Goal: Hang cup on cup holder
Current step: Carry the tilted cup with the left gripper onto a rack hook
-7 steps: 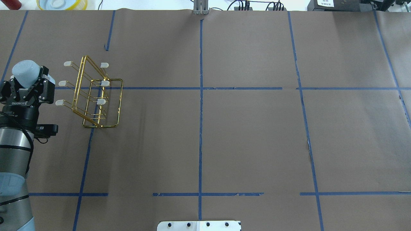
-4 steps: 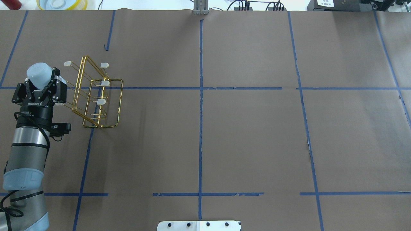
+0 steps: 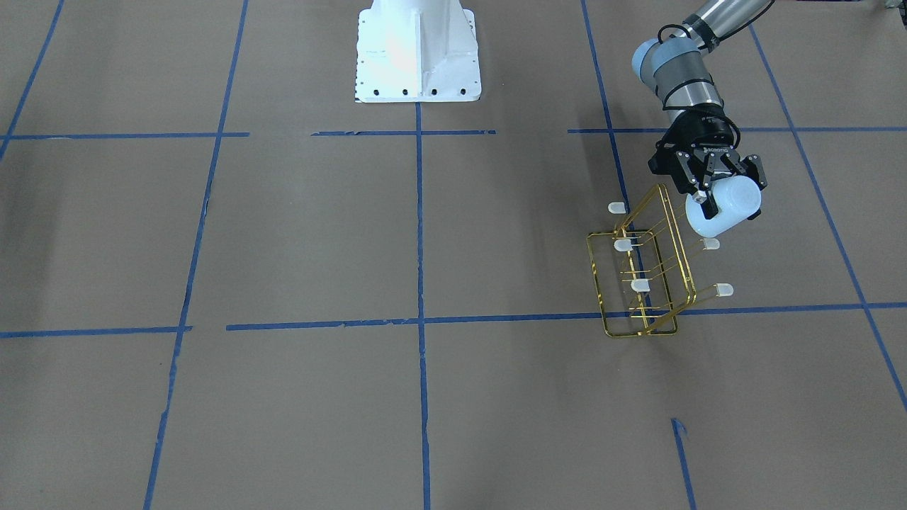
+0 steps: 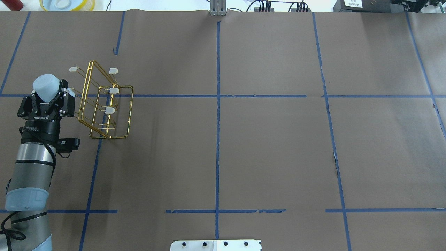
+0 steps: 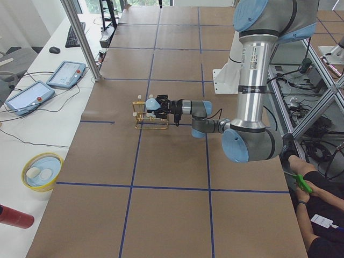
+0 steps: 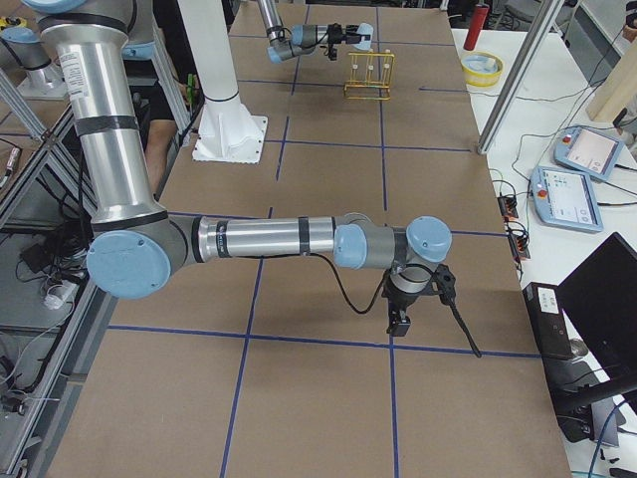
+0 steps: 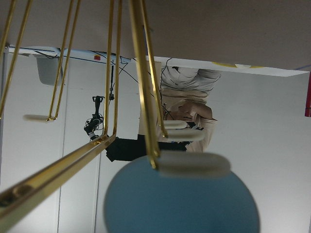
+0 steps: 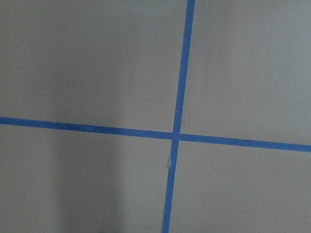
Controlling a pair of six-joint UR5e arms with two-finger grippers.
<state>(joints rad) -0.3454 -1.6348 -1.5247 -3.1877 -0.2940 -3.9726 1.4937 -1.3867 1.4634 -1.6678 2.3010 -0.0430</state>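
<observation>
My left gripper (image 4: 48,92) is shut on the pale blue-white cup (image 4: 45,83) and holds it tipped on its side in the air. It is at the left side of the gold wire cup holder (image 4: 104,104), level with the white-capped prongs there. In the front view the cup (image 3: 726,205) covers one prong cap of the holder (image 3: 641,280). In the left wrist view a white cap (image 7: 194,165) lies across the cup's blue round face (image 7: 180,204). My right gripper (image 6: 398,319) shows in the exterior right view, well above the table. It is open.
Brown paper with blue tape lines (image 4: 217,96) covers the table. The robot's white base (image 3: 417,49) stands at the table's near middle. A yellow bowl (image 4: 66,4) and a red object (image 4: 12,4) sit beyond the far left edge.
My left gripper has lowered the cup a little, beside the holder's left prongs. It now hides the lower left prong caps. The holder has not moved.
</observation>
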